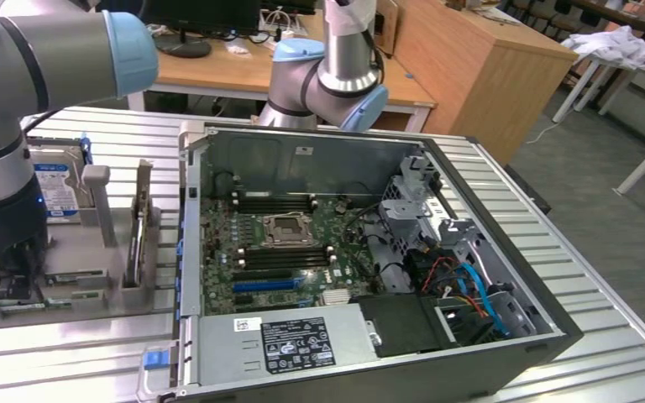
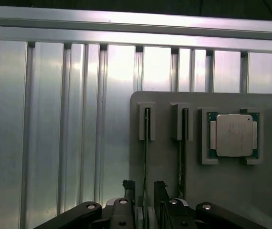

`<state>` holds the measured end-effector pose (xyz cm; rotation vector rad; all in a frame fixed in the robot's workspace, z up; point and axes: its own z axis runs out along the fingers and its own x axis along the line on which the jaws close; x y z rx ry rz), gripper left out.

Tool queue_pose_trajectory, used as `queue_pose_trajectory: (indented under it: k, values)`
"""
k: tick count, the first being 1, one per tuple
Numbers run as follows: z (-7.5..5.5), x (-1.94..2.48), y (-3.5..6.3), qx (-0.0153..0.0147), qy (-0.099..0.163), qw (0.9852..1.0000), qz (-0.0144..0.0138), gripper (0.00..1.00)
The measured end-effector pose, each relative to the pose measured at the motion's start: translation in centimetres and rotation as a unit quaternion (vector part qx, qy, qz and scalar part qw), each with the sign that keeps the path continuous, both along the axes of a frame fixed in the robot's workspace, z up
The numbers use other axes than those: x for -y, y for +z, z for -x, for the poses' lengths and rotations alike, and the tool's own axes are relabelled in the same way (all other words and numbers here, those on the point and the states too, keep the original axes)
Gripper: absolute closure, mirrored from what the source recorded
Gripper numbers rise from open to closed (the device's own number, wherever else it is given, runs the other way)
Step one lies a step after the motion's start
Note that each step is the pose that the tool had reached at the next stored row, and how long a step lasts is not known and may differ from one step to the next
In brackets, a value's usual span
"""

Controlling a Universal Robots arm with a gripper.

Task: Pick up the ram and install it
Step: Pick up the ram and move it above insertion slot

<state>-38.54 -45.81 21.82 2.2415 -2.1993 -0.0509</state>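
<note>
Since the ram [image 2: 146, 143] stands on edge in the grey holder [image 2: 167, 157], between the part-open fingers [image 2: 128, 187] of the gripper [image 2: 144, 190], a clean pick calls for them centred, parallel to its faces, clear of the neighbouring stick [image 2: 183, 138].

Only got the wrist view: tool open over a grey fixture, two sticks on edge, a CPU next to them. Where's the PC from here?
Observer: The open computer case lies flat on the slatted table, on the exterior view's right of the fixture.
Operator: Slots free?
Observer: The black memory slots on both sides of the CPU socket look empty.
Operator: Anything else on the fixture?
Observer: A blue-labelled hard drive stands upright in it.
</note>
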Motion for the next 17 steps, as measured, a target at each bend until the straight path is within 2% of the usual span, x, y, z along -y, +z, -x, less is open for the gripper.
queue_pose_trajectory:
  k: [5,17]
  values:
    - [0.02,0.0,-0.56,-0.0001,0.0,1.0,-0.0015,0.7]
    - [0.0,-0.21,-0.88,-0.0001,0.0,1.0,-0.0017,0.7]
